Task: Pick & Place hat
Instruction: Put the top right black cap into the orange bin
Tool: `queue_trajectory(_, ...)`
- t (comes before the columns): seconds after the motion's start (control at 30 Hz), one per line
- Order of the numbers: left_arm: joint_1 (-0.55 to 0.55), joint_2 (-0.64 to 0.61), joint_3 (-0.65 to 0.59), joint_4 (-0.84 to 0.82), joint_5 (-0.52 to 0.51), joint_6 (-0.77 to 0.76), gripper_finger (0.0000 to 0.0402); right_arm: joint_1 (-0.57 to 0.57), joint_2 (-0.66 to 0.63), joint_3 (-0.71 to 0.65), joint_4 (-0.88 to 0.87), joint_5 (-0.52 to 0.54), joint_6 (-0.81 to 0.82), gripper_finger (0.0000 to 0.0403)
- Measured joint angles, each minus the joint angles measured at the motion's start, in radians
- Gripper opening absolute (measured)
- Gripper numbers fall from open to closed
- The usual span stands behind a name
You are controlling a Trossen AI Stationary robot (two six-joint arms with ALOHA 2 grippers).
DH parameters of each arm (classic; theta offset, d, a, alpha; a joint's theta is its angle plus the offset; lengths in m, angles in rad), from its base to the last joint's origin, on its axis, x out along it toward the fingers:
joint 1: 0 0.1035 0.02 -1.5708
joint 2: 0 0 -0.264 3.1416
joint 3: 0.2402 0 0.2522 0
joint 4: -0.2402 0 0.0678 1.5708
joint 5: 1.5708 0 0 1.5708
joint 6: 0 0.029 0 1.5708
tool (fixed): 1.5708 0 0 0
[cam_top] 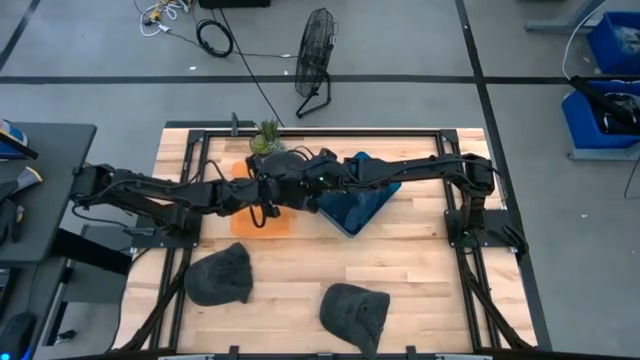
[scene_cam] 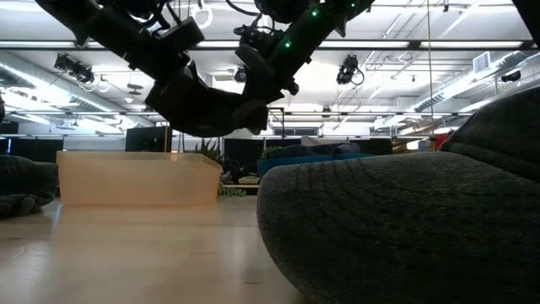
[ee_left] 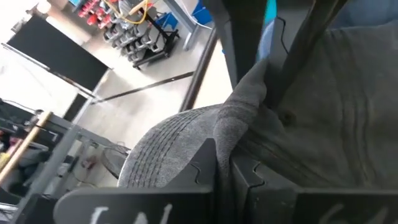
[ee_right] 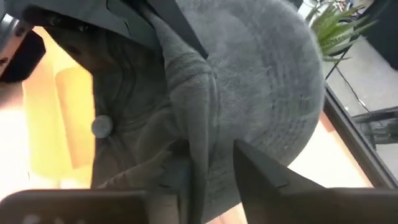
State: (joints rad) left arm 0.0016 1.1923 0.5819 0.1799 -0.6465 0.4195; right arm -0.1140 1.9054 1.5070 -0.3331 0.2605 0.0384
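A dark grey hat (scene_cam: pixel 207 108) hangs in the air above an orange bin (cam_top: pixel 262 220), held by my left gripper as my right one lets go. My left gripper (cam_top: pixel 262 197) reaches in from the table's left and is shut on the hat. My right gripper (cam_top: pixel 287 178) reaches in from the right and is opening to let go of it. In the high view the arms hide most of the held hat. It fills the left wrist view (ee_left: pixel 186 143) and the right wrist view (ee_right: pixel 261 81). Two more grey hats (cam_top: pixel 220 275) (cam_top: pixel 355 310) lie on the table near its front edge. My left gripper pinches a raised fold of the hat's cloth (ee_left: pixel 227 127) between its two fingers. The fold has several layers. The hat is lifted clear of the bin and the table. My right gripper is opening its two fingers around another bunched fold of the hat (ee_right: pixel 198 134), next to the ribbed crown (ee_right: pixel 273 93). The fold has several layers. The hat hangs clear of the orange bin below it.
A blue bin (cam_top: pixel 358 205) stands right of the orange bin, under the right arm. A small green plant (cam_top: pixel 267 137) stands at the table's far edge. In the low view one lying hat (scene_cam: pixel 405 228) fills the foreground, and the orange bin (scene_cam: pixel 135 179) stands behind it.
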Motion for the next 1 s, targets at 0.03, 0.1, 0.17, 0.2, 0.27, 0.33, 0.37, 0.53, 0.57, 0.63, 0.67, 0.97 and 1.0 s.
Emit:
queue_trajectory(0.03, -0.006, 0.0, 0.0, -0.01, -0.001, -0.025, 0.0009, 0.004, -0.003, 0.0, -0.003, 0.001, -0.011, 0.0119)
queue_trajectory(0.1, -0.02, -0.002, 0.0, -0.04, -0.025, -0.059, 0.0012, 0.01, -0.013, 0.0, -0.004, 0.005, -0.031, 0.0132)
queue_trajectory(0.17, -0.039, -0.002, 0.0, -0.064, -0.071, -0.083, 0.0013, 0.018, -0.033, 0.0, -0.024, 0.013, -0.042, 0.0144)
queue_trajectory(0.2, -0.047, -0.008, 0.0, -0.076, -0.093, -0.087, 0.0013, 0.022, -0.048, 0.0, -0.038, 0.019, -0.046, 0.0149)
queue_trajectory(0.27, -0.061, -0.033, 0.01, -0.131, -0.122, -0.091, 0.0011, 0.032, -0.078, 0.0, -0.094, 0.037, -0.046, 0.0157)
queue_trajectory(0.33, -0.067, -0.057, 0.039, -0.235, -0.126, -0.126, 0.001, 0.045, -0.114, 0.001, -0.184, 0.076, -0.025, 0.0164)
queue_trajectory(0.37, -0.068, -0.073, 0.052, -0.316, -0.128, -0.161, 0.001, 0.05, -0.136, 0.001, -0.225, 0.093, -0.01, 0.0166)
queue_trajectory(0.53, -0.063, -0.106, 0.135, -0.726, -0.1, -0.403, 0.0017, 0.081, -0.233, 0.001, -0.432, 0.149, 0.105, 0.017)
queue_trajectory(0.57, -0.059, -0.107, 0.138, -0.771, -0.084, -0.436, 0.0017, 0.088, -0.245, 0.001, -0.462, 0.151, 0.135, 0.017)
queue_trajectory(0.63, -0.043, -0.107, 0.134, -0.814, -0.054, -0.481, 0.0016, 0.097, -0.266, 0.001, -0.496, 0.154, 0.186, 0.0169)
queue_trajectory(0.67, -0.035, -0.108, 0.125, -0.818, -0.04, -0.493, 0.0015, 0.101, -0.273, 0.001, -0.52, 0.153, 0.205, 0.0169)
queue_trajectory(0.97, 0.091, -0.096, 0.044, -0.741, -0.02, -0.389, 0.0016, 0.123, -0.265, 0.001, -0.537, 0.151, 0.235, 0.0169)
queue_trajectory(1.0, 0.105, -0.094, 0.04, -0.719, -0.013, -0.362, 0.0016, 0.122, -0.264, 0.001, -0.533, 0.151, 0.235, 0.0169)
